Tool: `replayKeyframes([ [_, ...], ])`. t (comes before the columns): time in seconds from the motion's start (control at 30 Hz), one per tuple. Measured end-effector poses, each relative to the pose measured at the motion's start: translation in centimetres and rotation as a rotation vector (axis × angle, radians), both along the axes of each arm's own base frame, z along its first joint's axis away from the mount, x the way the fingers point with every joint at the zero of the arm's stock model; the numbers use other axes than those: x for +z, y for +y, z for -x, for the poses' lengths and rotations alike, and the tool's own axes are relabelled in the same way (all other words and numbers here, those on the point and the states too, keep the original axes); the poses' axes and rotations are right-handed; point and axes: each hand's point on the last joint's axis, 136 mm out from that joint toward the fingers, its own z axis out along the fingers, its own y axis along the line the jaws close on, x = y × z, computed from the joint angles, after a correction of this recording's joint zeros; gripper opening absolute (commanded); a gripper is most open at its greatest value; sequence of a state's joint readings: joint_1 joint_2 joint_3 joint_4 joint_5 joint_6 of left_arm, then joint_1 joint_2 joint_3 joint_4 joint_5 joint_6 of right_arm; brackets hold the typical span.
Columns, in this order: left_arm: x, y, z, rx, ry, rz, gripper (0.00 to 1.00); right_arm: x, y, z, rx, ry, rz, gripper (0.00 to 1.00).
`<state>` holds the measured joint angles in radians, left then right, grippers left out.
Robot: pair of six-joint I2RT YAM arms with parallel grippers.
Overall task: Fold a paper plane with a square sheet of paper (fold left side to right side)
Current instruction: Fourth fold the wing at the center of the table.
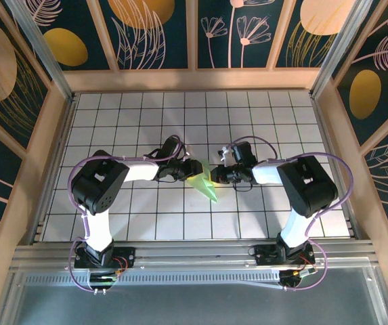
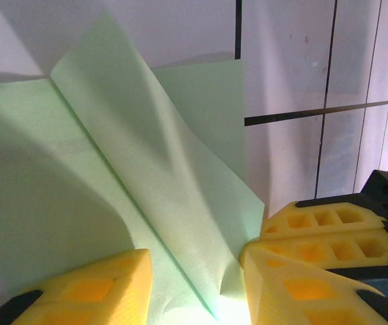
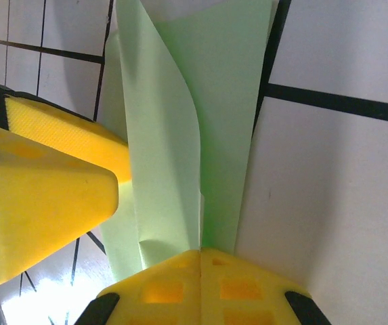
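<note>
Item: pale green paper sheet (image 1: 202,181), thin, part-folded to a dart. It sits at centre frame in the top view, lying on the white grid-tiled table (image 1: 139,223).
Long axis: from upper left down to a point at lower right.
Position: between my two pincers, both touching or just beside it.
My right pincer (image 1: 222,177): on the sheet's right, yellow jaws pressed together. In its wrist view (image 3: 200,254) the raised ridge of the sheet (image 3: 173,135) runs into the seam, so I judge it pinched.
My left pincer (image 1: 183,169): on the sheet's left, jaws part-way apart. In its wrist view (image 2: 194,261) they straddle the sheet's near end (image 2: 146,189) without clamping it.
Next move, as I judge it: the left arm is best placed to carry the left flap across the axis, towards the right of the frame.
</note>
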<state>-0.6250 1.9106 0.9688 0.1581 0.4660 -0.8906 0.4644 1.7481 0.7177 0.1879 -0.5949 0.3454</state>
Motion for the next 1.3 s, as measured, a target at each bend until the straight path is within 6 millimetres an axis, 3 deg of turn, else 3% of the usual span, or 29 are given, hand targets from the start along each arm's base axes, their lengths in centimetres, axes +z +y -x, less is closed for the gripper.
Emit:
replayKeyframes([
  [0.97, 1.2, -0.1, -0.5, 0.006, -0.016, -0.017, 0.50, -0.4, -0.1, 0.1, 0.013, 0.009, 0.018, 0.00],
  [1.07, 2.1, 0.1, -0.7, 0.008, -0.037, -0.027, 0.40, -0.4, 0.0, 0.0, 0.014, 0.010, 0.018, 0.00],
  [1.17, 3.1, -0.2, -1.0, -0.002, -0.060, -0.019, 0.22, -0.4, 0.0, 0.0, 0.013, 0.014, 0.021, 0.00],
  [1.3, 3.7, -0.7, -1.0, -0.022, -0.062, 0.009, 0.12, -0.5, 0.0, 0.0, 0.014, 0.017, 0.022, 0.00],
])
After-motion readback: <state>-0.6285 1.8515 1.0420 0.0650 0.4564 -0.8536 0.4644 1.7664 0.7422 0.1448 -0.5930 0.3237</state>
